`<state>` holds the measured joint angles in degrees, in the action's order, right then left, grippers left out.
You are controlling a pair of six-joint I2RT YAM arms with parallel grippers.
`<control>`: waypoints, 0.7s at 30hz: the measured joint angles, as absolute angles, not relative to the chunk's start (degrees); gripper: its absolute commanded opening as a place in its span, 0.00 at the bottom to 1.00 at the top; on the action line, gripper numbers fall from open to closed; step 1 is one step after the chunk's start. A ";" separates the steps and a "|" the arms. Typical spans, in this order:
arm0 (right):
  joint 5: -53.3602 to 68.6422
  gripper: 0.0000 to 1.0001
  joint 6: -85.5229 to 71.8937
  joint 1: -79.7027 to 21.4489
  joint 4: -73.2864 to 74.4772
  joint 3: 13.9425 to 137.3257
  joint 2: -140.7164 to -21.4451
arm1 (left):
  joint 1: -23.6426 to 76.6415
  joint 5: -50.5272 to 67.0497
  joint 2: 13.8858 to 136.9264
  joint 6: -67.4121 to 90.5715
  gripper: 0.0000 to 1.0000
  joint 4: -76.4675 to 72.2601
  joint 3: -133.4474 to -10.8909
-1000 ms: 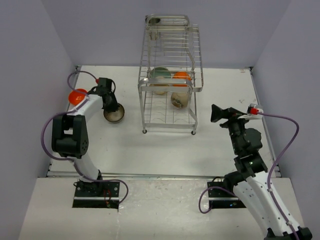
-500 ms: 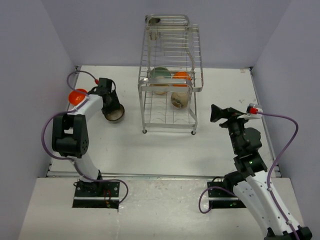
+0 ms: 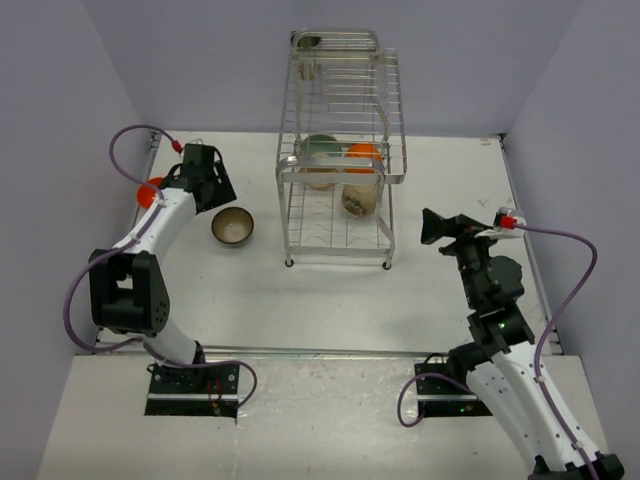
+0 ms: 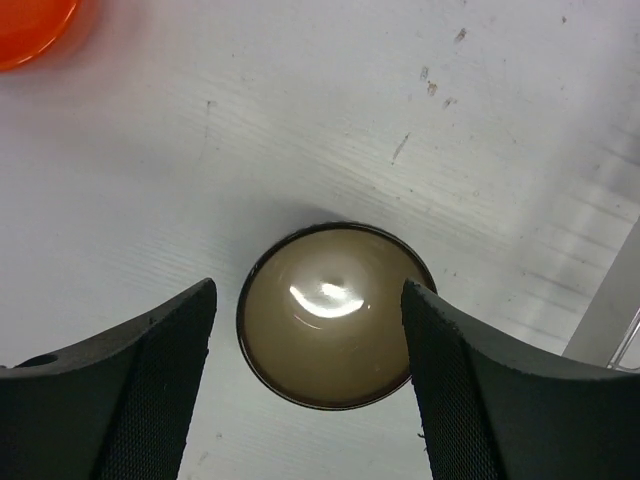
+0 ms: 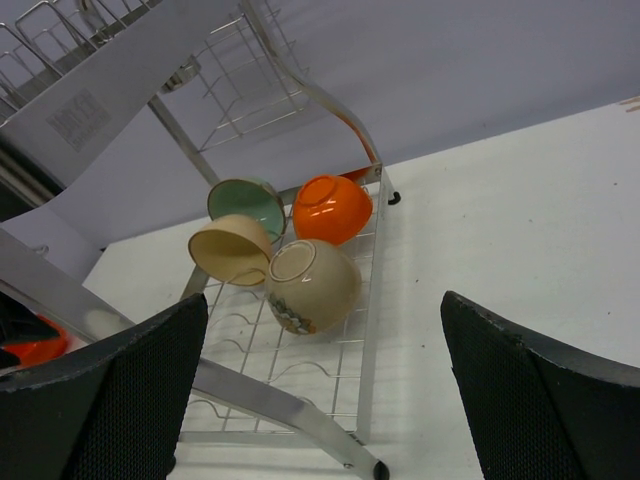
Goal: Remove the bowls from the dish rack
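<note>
Your left claw [image 3: 215,190] has just let go of the brown bowl [image 3: 232,227] and lifted clear. A second ago it was down on the rim; now the wrist view shows both fingers [image 4: 150,370] spread wide, with the bowl [image 4: 330,315] upright on the desk [image 3: 450,160] below and between them, touching neither. That bowl is delivered. It stands left of the rack [image 3: 340,150], near the orange bowl [image 3: 148,193] already set down by the desk's left edge.

So two bowls are out, and I judge the task less than half done. Your right wrist view shows four more on the rack's lower tier: a mint bowl [image 5: 248,205] and a second orange bowl [image 5: 332,208] behind, a cream bowl [image 5: 232,250] and a tan bowl [image 5: 315,285] in front. All are tipped on their sides and crowded together.

Your right claw [image 3: 432,226] has not moved in this last second. It hangs released and empty, right of the rack, facing those bowls.

Either arm could go next. The tan bowl looks easiest from the right. Watch the wire bars, and expect neighbours to shift when one bowl comes away.
</note>
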<state>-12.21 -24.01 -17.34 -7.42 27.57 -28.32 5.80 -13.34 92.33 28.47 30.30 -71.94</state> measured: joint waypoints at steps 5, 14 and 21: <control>-12.21 0.99 -24.01 -17.34 -7.51 27.20 -28.03 | 5.85 -13.50 95.04 28.49 0.70 31.46 -72.47; -12.03 0.99 -24.01 -17.37 -7.53 26.98 -27.05 | 6.13 -14.81 98.32 28.51 0.62 32.73 -69.10; -11.46 0.99 -24.01 -17.37 -7.53 26.98 -26.96 | 5.82 -15.20 101.47 29.06 0.00 33.06 -68.60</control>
